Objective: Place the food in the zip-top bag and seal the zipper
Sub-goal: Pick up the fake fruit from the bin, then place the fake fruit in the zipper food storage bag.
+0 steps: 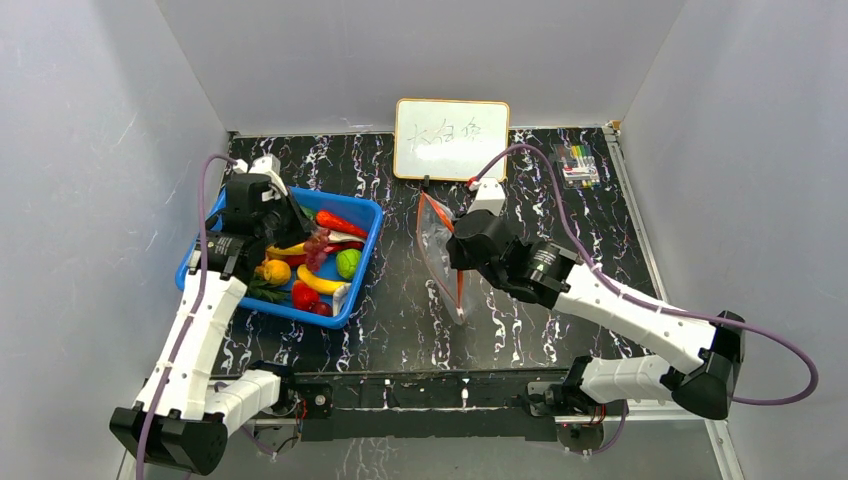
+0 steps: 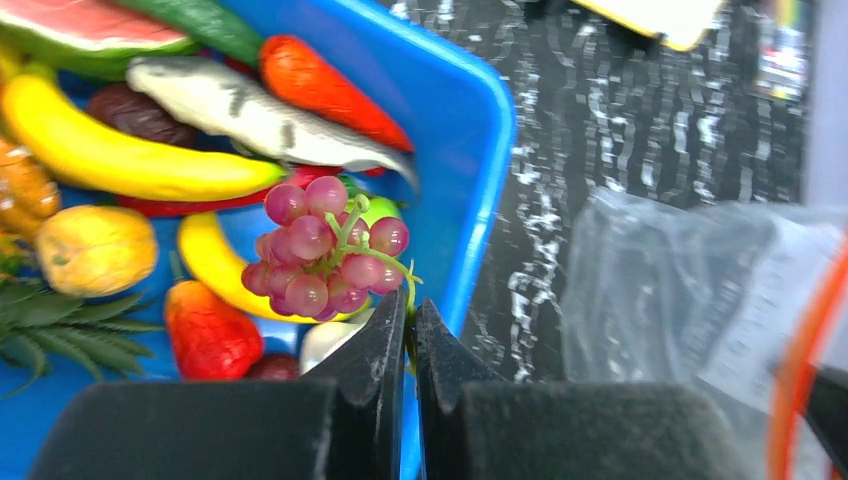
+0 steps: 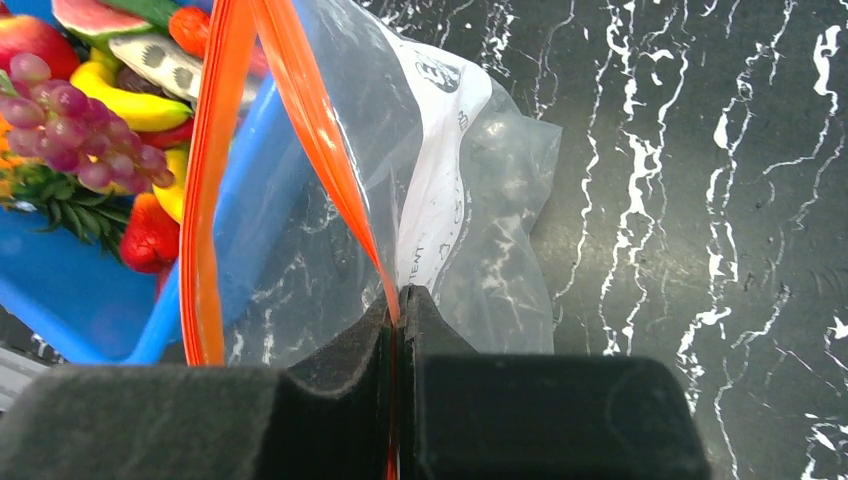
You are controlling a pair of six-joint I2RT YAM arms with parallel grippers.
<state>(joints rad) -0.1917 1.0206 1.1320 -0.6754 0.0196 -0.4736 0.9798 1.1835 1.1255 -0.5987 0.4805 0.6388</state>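
The food lies in a blue basket (image 1: pixel 366 262): a banana (image 2: pixel 120 160), a red strawberry (image 2: pixel 210 335), a green round fruit (image 1: pixel 347 263) and more. My left gripper (image 2: pixel 410 312) is shut on the green stem of the purple grapes (image 2: pixel 325 250), which hang just above the basket's right side. The zip-top bag (image 1: pixel 438 262) hangs from my right gripper, right of the basket, its mouth held open. My right gripper (image 3: pixel 398 296) is shut on one side of the red-orange zipper (image 3: pixel 325 140); the other side (image 3: pixel 212 200) bows away towards the basket.
A whiteboard (image 1: pixel 452 138) leans on the back wall. A small case of markers (image 1: pixel 577 165) lies at the back right. The basket's blue wall (image 2: pixel 480 140) stands between the grapes and the bag (image 2: pixel 690 300). Grey walls close in the black marbled table (image 1: pixel 400 310).
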